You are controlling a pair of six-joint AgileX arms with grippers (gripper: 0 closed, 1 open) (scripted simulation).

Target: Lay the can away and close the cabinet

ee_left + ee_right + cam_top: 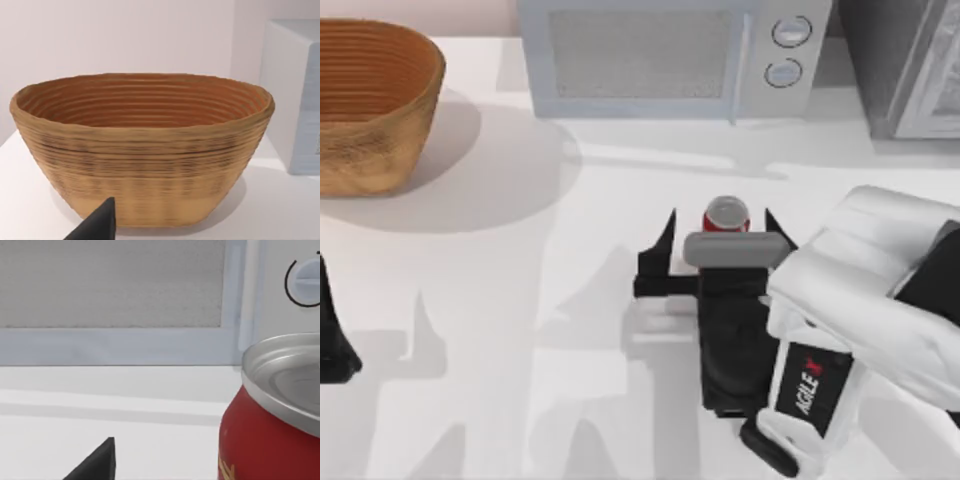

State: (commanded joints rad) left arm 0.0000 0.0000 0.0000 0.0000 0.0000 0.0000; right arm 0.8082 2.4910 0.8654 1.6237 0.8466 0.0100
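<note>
Top view, middle of tabletop: right gripper [720, 240] spread wide around small red tin can with silver lid [727, 214], not yet pinching. Risk judged: toppling from a fingertip's nudge. Farther off, far-left corner: woven tan basket [380, 150], empty; white microwave [670, 55] shut.

My right arm reaches in from the table's right edge, its white forearm slanting toward the table's middle and its black wrist block pointing at the back of the table. The right gripper [719, 232] sits at the end of it with the two black fingers [665, 236] spread wide apart and tips pointing to the back. The can [726, 213] stands between them, nearer the right finger, touching neither. My left arm [334, 335] is parked at the table's left edge, well apart from the right gripper.
</note>
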